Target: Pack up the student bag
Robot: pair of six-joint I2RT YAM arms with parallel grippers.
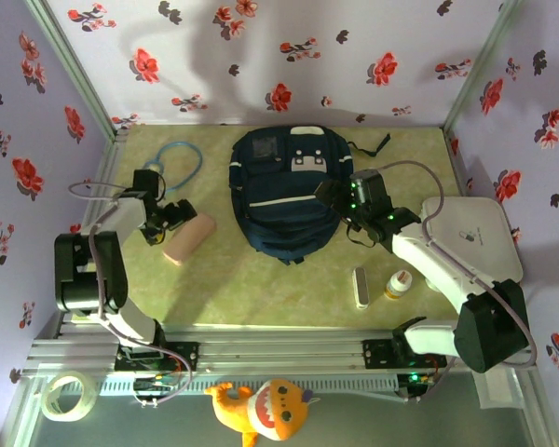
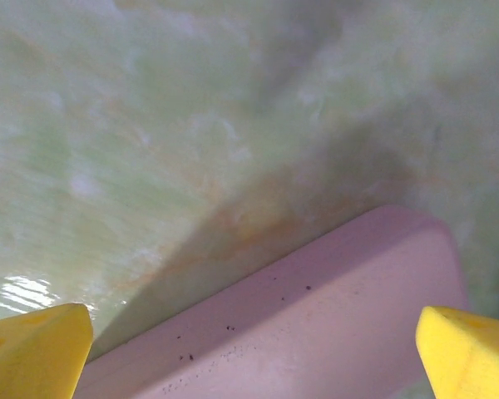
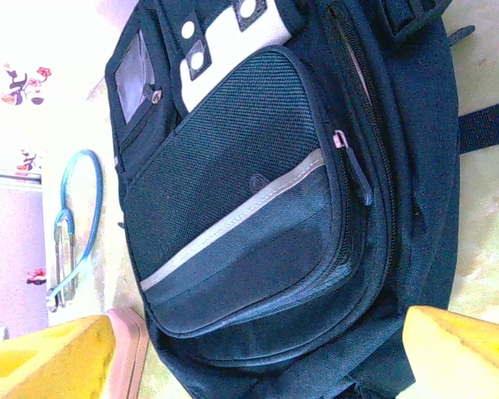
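The left claw [image 1: 172,216] hangs spread apart over the pink case [image 1: 188,238] at the bag's [image 1: 279,196] eight o'clock, while the right claw [image 1: 340,197], likewise apart, sits at its three o'clock edge, seemingly just clear of the fabric.

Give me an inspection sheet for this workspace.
Surface: green marbled tabletop, no spills seen.
Job's things: student bag lies flat mid-table, front pocket up; pink case on the table.
Clutter: blue loop, white case, small bottle and white stick on the table; tape roll and plush toy beyond the front rail.
Grippers: left gripper open over the pink case; right gripper open over the bag.
Cables: grey cables loop off both arms.
Surroundings: floral walls.
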